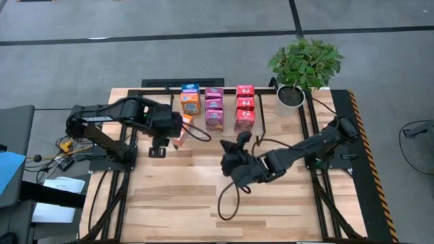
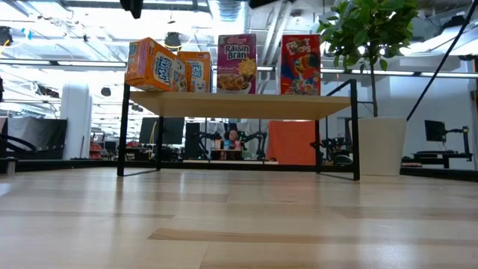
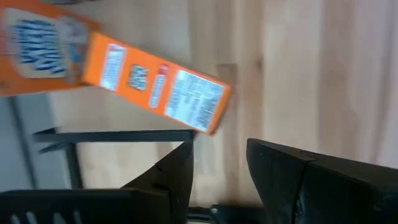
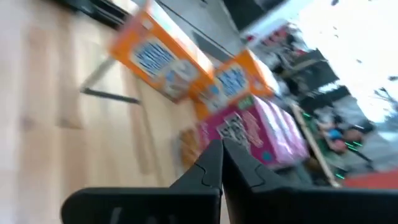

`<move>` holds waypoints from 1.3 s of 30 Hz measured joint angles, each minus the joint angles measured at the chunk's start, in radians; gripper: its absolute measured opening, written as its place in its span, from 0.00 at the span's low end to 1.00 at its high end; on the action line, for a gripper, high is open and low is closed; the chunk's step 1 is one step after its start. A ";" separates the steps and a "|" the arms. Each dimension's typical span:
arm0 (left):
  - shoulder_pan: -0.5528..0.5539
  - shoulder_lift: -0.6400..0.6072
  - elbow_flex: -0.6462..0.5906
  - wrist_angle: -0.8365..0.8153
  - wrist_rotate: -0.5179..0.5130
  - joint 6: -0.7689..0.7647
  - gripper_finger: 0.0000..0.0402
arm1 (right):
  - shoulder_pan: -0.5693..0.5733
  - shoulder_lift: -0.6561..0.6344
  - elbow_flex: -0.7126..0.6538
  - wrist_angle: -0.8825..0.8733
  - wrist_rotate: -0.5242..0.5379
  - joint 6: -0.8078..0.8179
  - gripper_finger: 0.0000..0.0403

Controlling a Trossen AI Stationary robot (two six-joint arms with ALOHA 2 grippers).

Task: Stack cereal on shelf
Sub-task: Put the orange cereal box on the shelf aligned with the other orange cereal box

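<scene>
While the left end effector (image 1: 178, 130) is part-open and empty, clear of an orange-and-blue cereal box (image 1: 182, 129) at the shelf's (image 2: 239, 105) left end, the box rests on the board by itself, turned askew at the front corner. On the shelf: other orange-and-blue boxes (image 1: 190, 97) at left, magenta-pink boxes (image 1: 214, 107) in the middle, red boxes (image 1: 245, 106) at right, all upright in close rows. In the low view the askew box (image 2: 151, 65) stands beside an upright orange one (image 2: 196, 72).

Right end effector (image 1: 234, 159) is clenched, empty, hovering over the open surface (image 1: 176, 203) in front of the shelf, well apart from the boxes.

Handling, judged: small cardboard box, light, fairly stiff but crushable if squeezed hard; printed faces probably slick. Best hold is across the two narrow sides near mid-height, so it doesn't pivot. It currently sits askew on the shelf, in no grip.

Room: the shelf's left end is the tight spot; board edge and black tube frame sit just beside the askew box, and neighbouring boxes are close enough to get knocked. A potted plant (image 1: 303, 68) stands past the shelf's right end. Front of the surface is open, plenty of room to back off that way.
</scene>
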 joint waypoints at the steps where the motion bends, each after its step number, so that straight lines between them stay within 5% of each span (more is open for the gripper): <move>1: -0.017 -0.003 0.000 0.001 -0.033 -0.025 0.35 | 0.003 0.000 0.007 0.004 -0.032 -0.001 0.06; 6: -0.086 -0.010 0.000 0.002 -0.084 -0.179 0.35 | -0.022 0.000 0.011 0.097 -0.321 0.014 0.07; 11: -0.194 -0.016 -0.068 0.021 -0.107 -0.364 0.35 | -0.046 0.000 0.011 0.123 -0.507 0.008 0.20; 17: -0.381 -0.038 -0.281 0.049 -0.217 -0.584 0.35 | -0.052 0.001 0.011 0.181 -0.588 0.008 0.42; 23: -0.492 -0.055 -0.511 0.262 -0.244 -0.703 0.35 | -0.065 0.019 0.010 0.191 -0.597 0.016 0.59; 33: -0.589 -0.041 -0.817 1.101 0.149 -0.897 0.55 | -0.064 0.019 0.010 0.154 -0.592 0.008 0.60; 39: -0.647 -0.013 -1.064 1.636 0.181 -1.074 0.63 | -0.057 0.016 0.010 0.068 -0.591 0.022 0.58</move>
